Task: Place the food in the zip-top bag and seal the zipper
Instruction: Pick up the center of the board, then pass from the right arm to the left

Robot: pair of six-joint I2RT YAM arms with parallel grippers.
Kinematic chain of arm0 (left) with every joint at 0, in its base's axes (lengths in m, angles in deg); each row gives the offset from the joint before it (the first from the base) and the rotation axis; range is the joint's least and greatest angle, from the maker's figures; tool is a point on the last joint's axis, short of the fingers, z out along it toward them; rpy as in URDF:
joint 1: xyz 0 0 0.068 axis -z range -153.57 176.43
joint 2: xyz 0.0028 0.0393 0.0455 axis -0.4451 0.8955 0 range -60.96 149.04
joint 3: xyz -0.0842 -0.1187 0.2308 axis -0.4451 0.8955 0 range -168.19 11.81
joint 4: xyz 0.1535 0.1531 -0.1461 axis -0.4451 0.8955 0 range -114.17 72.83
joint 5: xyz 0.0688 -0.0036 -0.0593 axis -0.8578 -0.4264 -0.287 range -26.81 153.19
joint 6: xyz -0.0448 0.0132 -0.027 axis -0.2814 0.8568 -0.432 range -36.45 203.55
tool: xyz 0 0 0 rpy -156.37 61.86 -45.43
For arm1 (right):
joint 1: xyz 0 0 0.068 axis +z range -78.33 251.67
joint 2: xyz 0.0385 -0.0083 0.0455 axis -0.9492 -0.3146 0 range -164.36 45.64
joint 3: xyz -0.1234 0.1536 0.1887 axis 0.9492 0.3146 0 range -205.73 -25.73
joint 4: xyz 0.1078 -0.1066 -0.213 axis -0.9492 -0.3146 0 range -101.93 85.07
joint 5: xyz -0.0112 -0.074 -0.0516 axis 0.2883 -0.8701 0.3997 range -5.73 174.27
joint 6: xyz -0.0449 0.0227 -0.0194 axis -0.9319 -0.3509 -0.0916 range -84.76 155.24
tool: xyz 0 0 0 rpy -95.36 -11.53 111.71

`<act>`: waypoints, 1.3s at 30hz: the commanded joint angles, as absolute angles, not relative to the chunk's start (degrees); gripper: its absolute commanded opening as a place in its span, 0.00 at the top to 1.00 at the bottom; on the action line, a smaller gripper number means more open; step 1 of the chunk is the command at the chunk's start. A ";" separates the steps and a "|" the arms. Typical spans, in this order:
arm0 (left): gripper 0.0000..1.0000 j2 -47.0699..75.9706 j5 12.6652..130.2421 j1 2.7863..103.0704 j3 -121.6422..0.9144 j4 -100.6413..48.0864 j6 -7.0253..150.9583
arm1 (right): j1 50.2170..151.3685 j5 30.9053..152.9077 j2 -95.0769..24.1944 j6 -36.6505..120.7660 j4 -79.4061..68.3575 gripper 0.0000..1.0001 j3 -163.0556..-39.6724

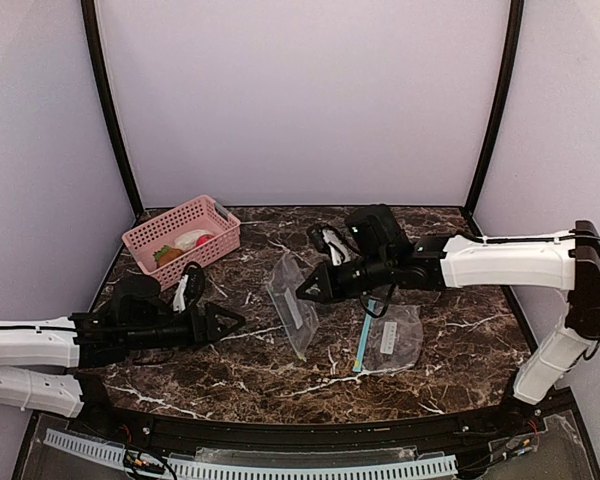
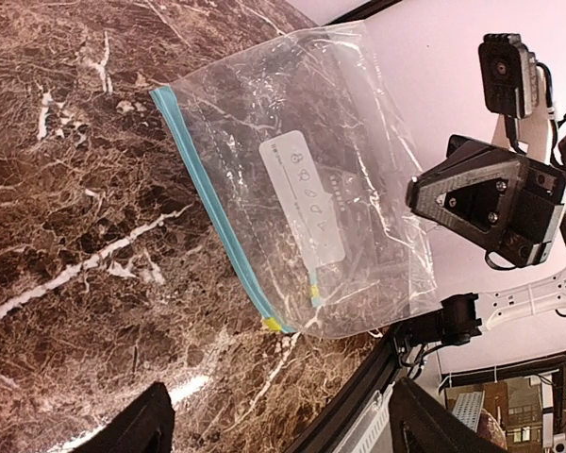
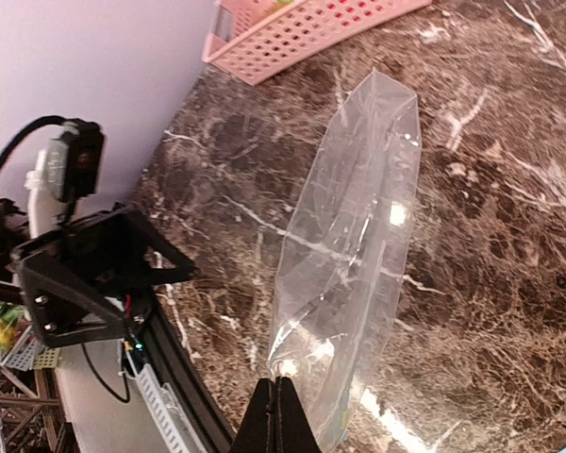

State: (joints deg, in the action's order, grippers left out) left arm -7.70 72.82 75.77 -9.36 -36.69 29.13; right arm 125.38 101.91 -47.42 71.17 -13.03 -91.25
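Observation:
The food lies in a pink basket (image 1: 225, 232) at the back left: a brown-orange bun (image 1: 168, 257), a whitish piece (image 1: 190, 240) and a red-pink ball (image 1: 205, 241); the green sprig is barely visible. My right gripper (image 1: 302, 293) is shut on the edge of a clear bag (image 1: 295, 310) and holds it raised; the pinch shows in the right wrist view (image 3: 281, 392), with the bag (image 3: 358, 236) stretching away. A second clear bag with a blue zipper (image 1: 364, 338) lies flat under the right arm; it also shows in the left wrist view (image 2: 302, 179). My left gripper (image 1: 235, 322) is open and empty, left of the held bag (image 2: 283, 429).
The basket also shows in the right wrist view (image 3: 302, 33). The black front rail (image 1: 300, 432) runs along the table's near edge. Black posts (image 1: 108, 110) stand at the back corners against the pale walls.

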 commanded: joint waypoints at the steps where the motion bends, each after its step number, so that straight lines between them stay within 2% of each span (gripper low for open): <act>1: 0.19 -9.69 74.03 75.39 -10.39 -38.26 29.23 | 125.10 108.71 -42.98 72.47 -5.86 1.00 -88.80; 11: 0.10 -11.52 79.07 75.33 -11.22 -47.28 29.02 | 125.11 115.99 -36.08 73.65 0.83 1.00 -89.32; 23: 0.11 -6.42 84.80 75.33 -16.27 -52.09 30.63 | 125.10 121.79 -33.81 75.00 4.51 1.00 -89.51; 33: 0.45 -2.77 86.57 75.38 -16.22 -59.66 28.18 | 125.13 122.58 -32.33 75.65 5.88 1.00 -88.10; 36: 0.63 -3.15 86.14 75.38 -15.61 -60.12 27.92 | 125.10 120.99 -32.08 75.13 4.61 1.00 -87.79; 39: 0.76 -4.36 85.34 75.38 -14.80 -59.69 28.18 | 125.10 118.78 -32.38 74.46 2.53 1.00 -87.69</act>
